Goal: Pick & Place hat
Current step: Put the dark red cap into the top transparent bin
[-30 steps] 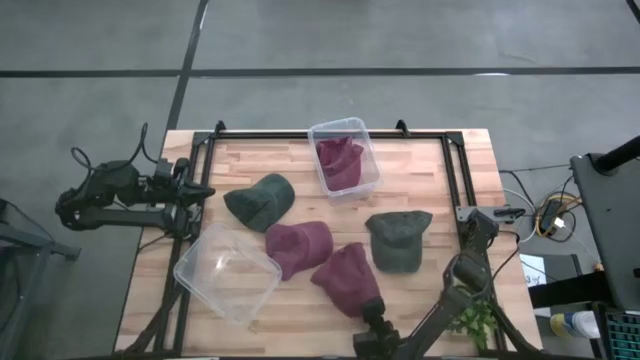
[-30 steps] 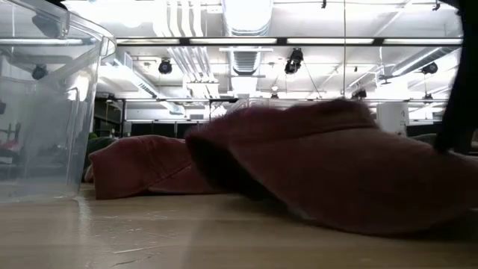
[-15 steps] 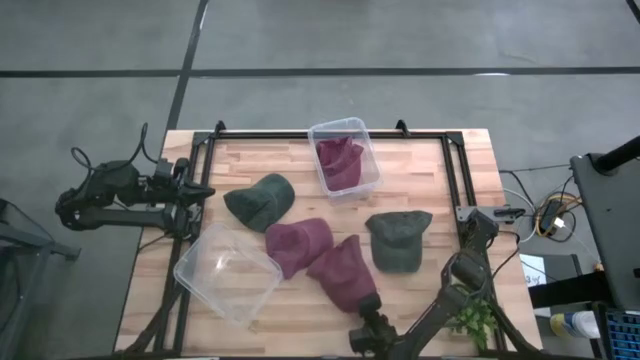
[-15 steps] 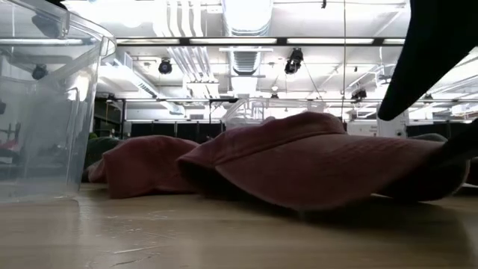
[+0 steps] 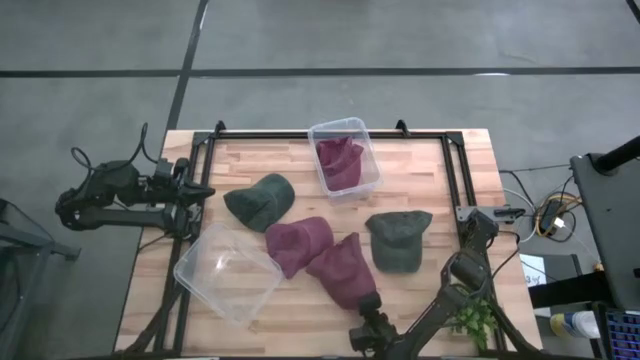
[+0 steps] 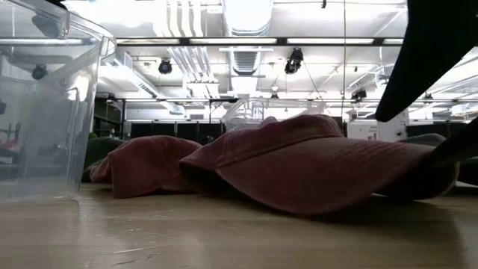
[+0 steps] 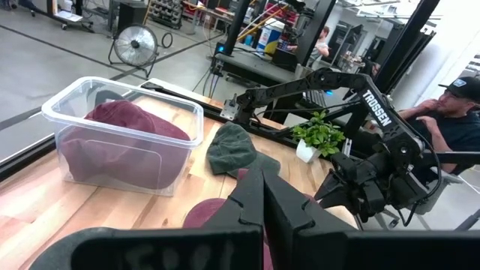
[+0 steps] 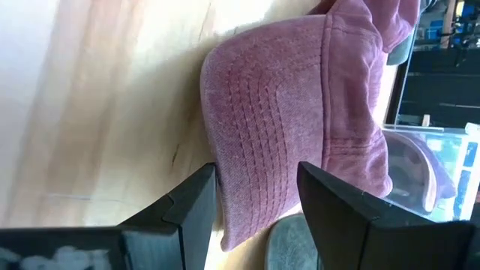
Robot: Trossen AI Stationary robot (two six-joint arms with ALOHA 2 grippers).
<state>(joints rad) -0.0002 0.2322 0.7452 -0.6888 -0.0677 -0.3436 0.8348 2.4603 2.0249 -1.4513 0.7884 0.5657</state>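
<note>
A maroon hat (image 5: 340,265) lies near the table's near edge, and its far side touches a second maroon hat (image 5: 298,243). My right gripper (image 5: 366,306) comes in from the near edge and is part open around the first hat's brim. The low view shows this hat (image 6: 314,164) large, with my dark arm (image 6: 429,60) above it. Two green hats (image 5: 260,200) (image 5: 398,238) lie flat on the wood. My left gripper (image 5: 207,190) waits shut at the left edge, touching nothing. My right gripper has the stitched brim (image 8: 255,187) of the maroon hat between its two fingers (image 8: 191,206), and the brim does not fill the gap. The fingers come at a slant from the table's near side. The hat's crown end (image 6: 246,179) rests on the table; the brim end sits slightly raised.
A clear bin (image 5: 345,155) at the far edge holds another maroon hat. A second clear bin (image 5: 228,272) stands near the left front, close to the hats. A black frame (image 5: 462,190) runs along the table's sides. A small plant (image 5: 470,320) sits at the right near corner.
My right gripper has moved a little toward the far-left, taking the maroon hat along. The hat has slid and turned on the table toward the second maroon hat and now touches it.
</note>
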